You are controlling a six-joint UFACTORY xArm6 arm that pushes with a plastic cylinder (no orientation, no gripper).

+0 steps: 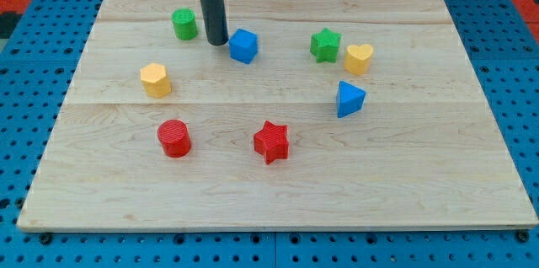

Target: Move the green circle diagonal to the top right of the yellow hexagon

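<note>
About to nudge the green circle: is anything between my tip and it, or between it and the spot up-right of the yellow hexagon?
Nothing visible: my tip is just right of the green circle, above-right of the yellow hexagon.

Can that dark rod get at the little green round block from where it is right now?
Probably yes. My tip sits just to the view's right of the green circle, with bare board between them. The blue block lies on the tip's other side, out of the way.
</note>
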